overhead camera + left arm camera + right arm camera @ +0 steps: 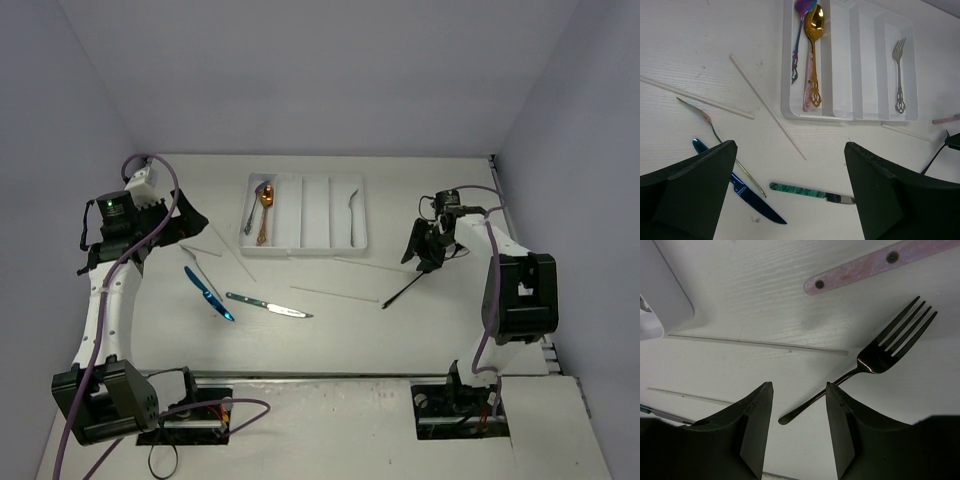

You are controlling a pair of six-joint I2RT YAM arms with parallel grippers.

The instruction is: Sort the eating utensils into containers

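The white tray (300, 246) holds a gold spoon (265, 203) and a purple spoon (251, 212) in its left compartment and a silver fork (352, 214) in its right one. A blue knife (208, 293), a green-handled knife (268, 305), a black fork (404, 288) and pale sticks (335, 295) lie on the table. My left gripper (790, 195) is open and empty, high above the two knives (807, 191). My right gripper (799, 410) is open, low over the black fork (875, 357), with the handle end between its fingers.
A pink-handled utensil (875, 265) lies just beyond the black fork's tines. A thin iridescent utensil (720, 140) lies next to the blue knife (747, 197). Long sticks (767, 107) lie left of the tray (787, 75). The tray's two middle compartments hold nothing.
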